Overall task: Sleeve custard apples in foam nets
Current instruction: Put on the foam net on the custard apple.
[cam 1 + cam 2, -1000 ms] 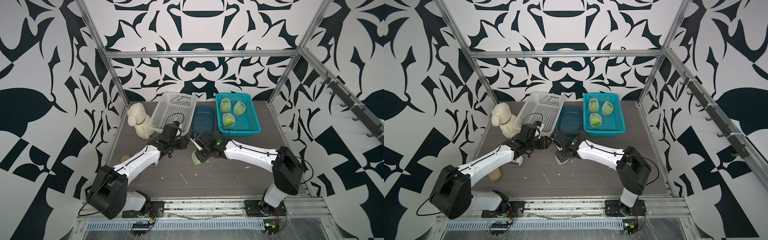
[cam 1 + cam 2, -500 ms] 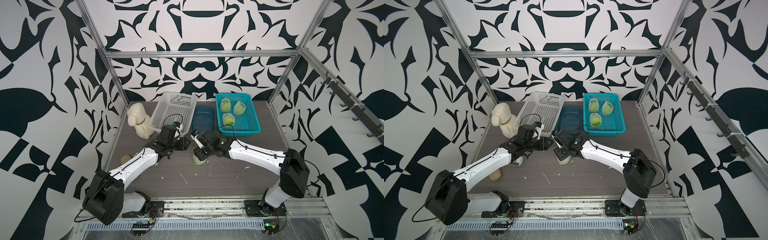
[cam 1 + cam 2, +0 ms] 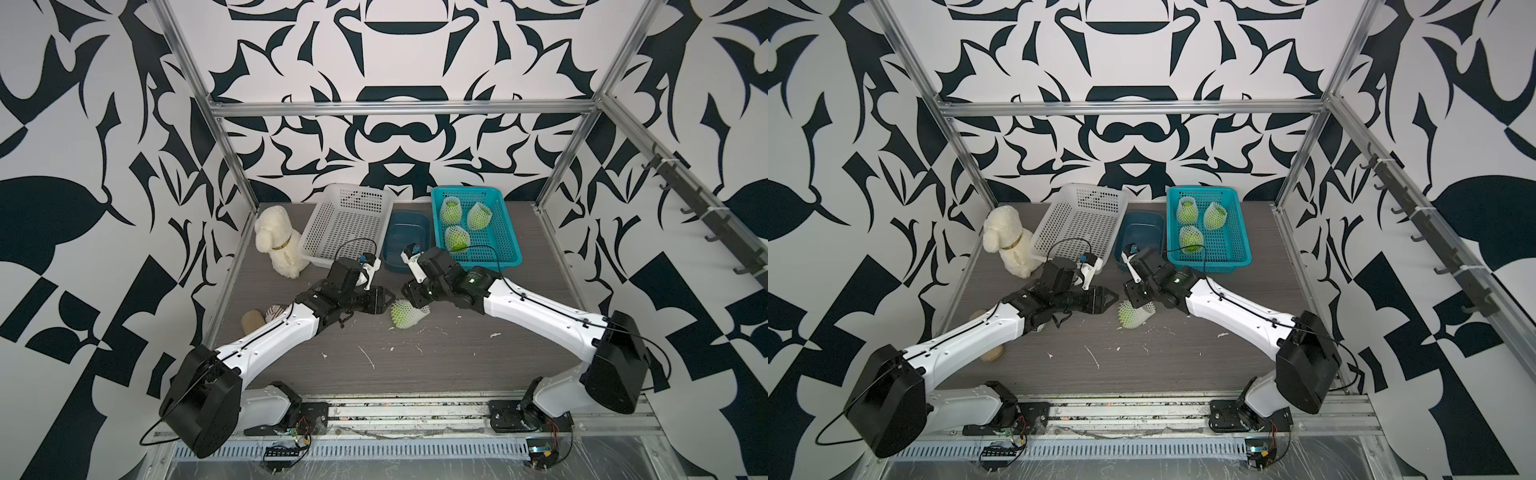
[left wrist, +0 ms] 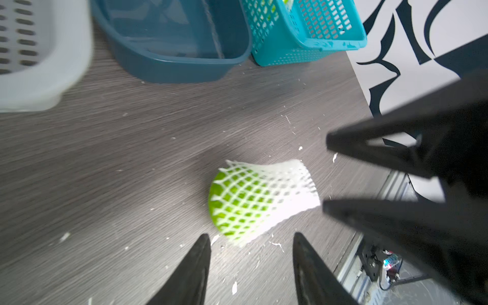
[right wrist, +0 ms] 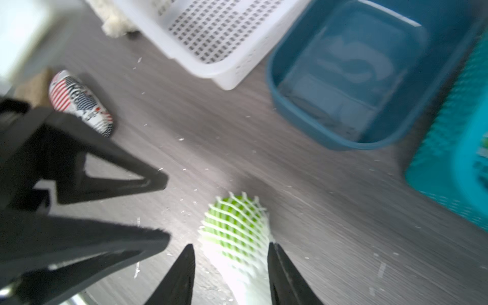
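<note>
Four custard apples [image 3: 457, 239] were accounted for, every one netted. Three lay in the teal basket [image 3: 494, 232] at the far edge of the table [image 3: 457, 361]. That grouping marks it, in my judgement, as the bin for finished fruit. The fourth apple [image 4: 237, 208] lay on its side on the bare table, between my two grippers and near the dark blue tub [image 3: 409, 232].

Its foam net [image 4: 290, 184] covered most of the fruit. A little green skin showed at one end, and a loose empty tail stood off the other. The tail pointed at my right gripper [image 5: 231, 247], which I take to be the side that drew the net on.

My right jaws were parted and held well above the fruit and that tail. One fingertip lined up with the net's edge in my right wrist view, but it was not touching.

My left gripper [image 4: 250, 237] stood about half open and held nothing. Its tips were well above the fruit and off to its side, meant, I judged, to steady the fruit or lift it.

White foam crumbs [image 3: 368, 357] littered the table.

Finding: sleeving looked complete, with only the transfer to the teal basket outstanding. A pull on the tail alone risked stripping the net back off, so a grip across the fruit's body seemed safer.
</note>
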{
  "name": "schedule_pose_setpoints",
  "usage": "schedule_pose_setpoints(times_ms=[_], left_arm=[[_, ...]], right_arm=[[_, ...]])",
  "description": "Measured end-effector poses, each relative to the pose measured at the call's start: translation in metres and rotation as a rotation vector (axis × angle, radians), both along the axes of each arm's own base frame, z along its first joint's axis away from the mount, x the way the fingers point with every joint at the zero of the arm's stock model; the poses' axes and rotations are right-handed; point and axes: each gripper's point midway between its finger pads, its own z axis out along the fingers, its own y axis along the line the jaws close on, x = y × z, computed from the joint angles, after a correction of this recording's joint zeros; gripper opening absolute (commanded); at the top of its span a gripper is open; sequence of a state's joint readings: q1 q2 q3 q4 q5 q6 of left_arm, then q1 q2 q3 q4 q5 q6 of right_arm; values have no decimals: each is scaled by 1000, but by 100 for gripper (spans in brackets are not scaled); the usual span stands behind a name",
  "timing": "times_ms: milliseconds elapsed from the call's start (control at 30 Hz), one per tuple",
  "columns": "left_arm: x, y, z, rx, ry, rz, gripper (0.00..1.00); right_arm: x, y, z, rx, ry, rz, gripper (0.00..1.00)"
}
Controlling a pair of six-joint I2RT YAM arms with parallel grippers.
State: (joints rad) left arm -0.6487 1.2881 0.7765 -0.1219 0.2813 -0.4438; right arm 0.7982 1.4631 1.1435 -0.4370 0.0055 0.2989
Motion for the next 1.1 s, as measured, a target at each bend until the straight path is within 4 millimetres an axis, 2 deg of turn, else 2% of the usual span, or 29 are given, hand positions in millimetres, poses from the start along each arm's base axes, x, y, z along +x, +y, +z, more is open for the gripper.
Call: schedule_pose_setpoints(times_ms=[133, 300, 533, 667, 900, 1100], left_arm=[[-3, -15, -5, 18, 9, -45, 53], [-6, -32, -1, 39, -7, -96, 53], [-13, -49, 6, 75, -43, -158, 53], [-15, -52, 5, 117, -54, -179, 53], [-5, -47, -19, 223, -30, -154, 53], [-2, -39, -30, 278, -20, -125, 50]], right_arm=[[-3, -17, -14, -30, 24, -33, 45], [-8, -37, -29, -55, 54, -71, 44], [-18, -46, -39, -42, 86, -72, 44], [-23, -45, -42, -29, 105, -58, 44], [-25, -43, -50, -17, 122, -56, 41], [-23, -39, -64, -18, 140, -58, 41]])
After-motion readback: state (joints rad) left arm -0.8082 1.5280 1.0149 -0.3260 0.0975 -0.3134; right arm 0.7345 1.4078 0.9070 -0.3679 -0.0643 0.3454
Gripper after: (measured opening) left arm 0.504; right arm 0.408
